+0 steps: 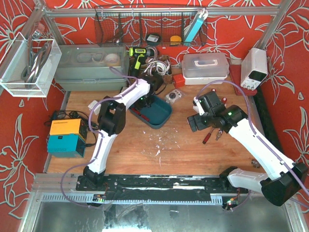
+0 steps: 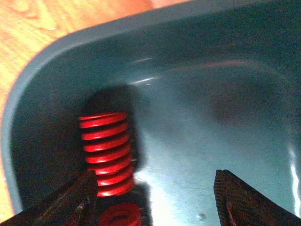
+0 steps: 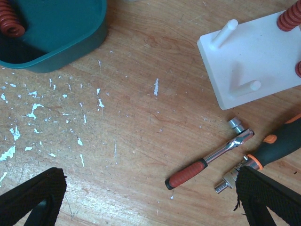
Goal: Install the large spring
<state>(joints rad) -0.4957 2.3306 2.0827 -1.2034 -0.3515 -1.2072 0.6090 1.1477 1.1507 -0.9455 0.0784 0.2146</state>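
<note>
Left wrist view shows the left tool (image 2: 154,179) part open and empty inside the teal bin (image 2: 28,94), apparently positioned to straddle the large spring (image 2: 106,153) lying on its side at 9 o'clock, while the right tool (image 3: 149,188) hovers wide open, empty.

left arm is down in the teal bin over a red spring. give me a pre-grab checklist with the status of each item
1. Left jaws apart: ok, they stand wide inside the teal bin.
2. Red spring centred between the jaws: not ok, it sits hard by one finger, with most of the gap beside it bare.
3. Neighbour clear: cannot tell, since a second spring lies just below it, cut off by the frame edge.
4. This is the large one: cannot tell from the left wrist view.
5. Free peg on the white block: ok, two pegs are bare.
6. Right jaws out of the way: ok, open above the ratchet, away from the bin.
</note>
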